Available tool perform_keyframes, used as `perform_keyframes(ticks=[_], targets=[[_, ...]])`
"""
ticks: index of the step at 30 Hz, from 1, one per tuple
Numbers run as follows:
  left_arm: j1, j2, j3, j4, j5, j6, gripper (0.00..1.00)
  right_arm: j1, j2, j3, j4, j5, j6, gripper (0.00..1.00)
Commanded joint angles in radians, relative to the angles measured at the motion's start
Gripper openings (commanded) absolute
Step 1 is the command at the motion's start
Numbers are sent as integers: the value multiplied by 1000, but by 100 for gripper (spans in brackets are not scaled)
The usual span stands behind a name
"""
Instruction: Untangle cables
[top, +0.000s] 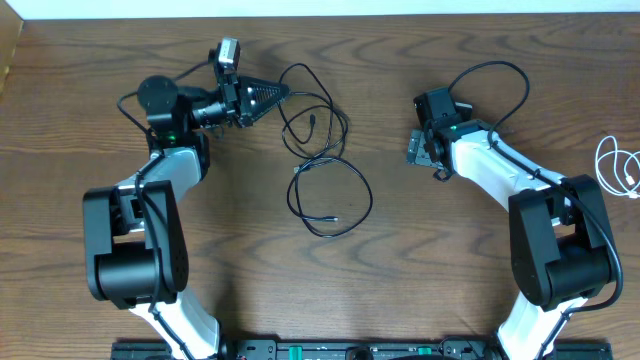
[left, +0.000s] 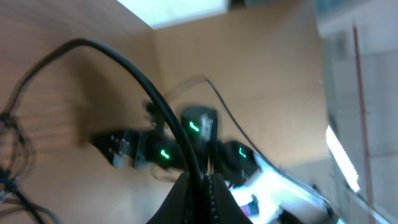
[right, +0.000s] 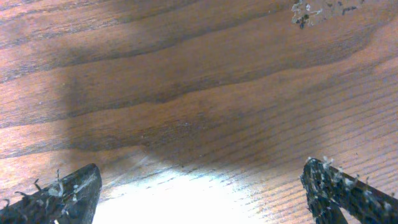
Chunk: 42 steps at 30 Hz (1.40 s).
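Observation:
A thin black cable (top: 330, 195) lies in loose loops in the middle of the wooden table. One strand rises to my left gripper (top: 281, 93), which is shut on it. In the left wrist view that black cable (left: 124, 62) comes out from between the closed jaws of my left gripper (left: 202, 178) and arcs up and left. A short white cable (top: 620, 168) lies coiled at the far right edge, apart from the black one. My right gripper (top: 422, 150) hangs open over bare wood. Its fingers (right: 59, 196) stand wide apart in the right wrist view, with nothing between them.
A thick black arm wire (top: 492, 72) loops behind the right arm. The right arm (left: 199, 127) with green lights shows across the table in the left wrist view. The table's far edge (top: 330, 14) runs along the top. A pale scuff (right: 314, 12) marks the wood.

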Motion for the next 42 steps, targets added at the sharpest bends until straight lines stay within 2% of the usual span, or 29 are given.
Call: perform_keyframes(ticks=[1, 4, 7, 15, 23, 33, 37, 42], targets=[[0, 6, 1, -165, -209, 268, 8, 17, 7, 12, 0, 19, -10, 99], [1, 6, 0, -425, -391, 386, 8, 17, 7, 12, 0, 19, -10, 99], [8, 6, 1, -565, -476, 427, 7, 17, 7, 12, 0, 19, -10, 99], [71, -18, 4, -567, -432, 436, 7, 18, 7, 12, 0, 19, -10, 99], [94, -73, 4, -457, -259, 460, 7, 17, 7, 12, 0, 19, -10, 99], [94, -119, 4, -465, -133, 542, 8, 17, 7, 12, 0, 19, -10, 99], [93, -119, 4, -563, -163, 648, 8, 17, 7, 12, 0, 19, -10, 99], [75, -119, 4, -793, -377, 792, 7, 17, 7, 12, 0, 19, -10, 99]])
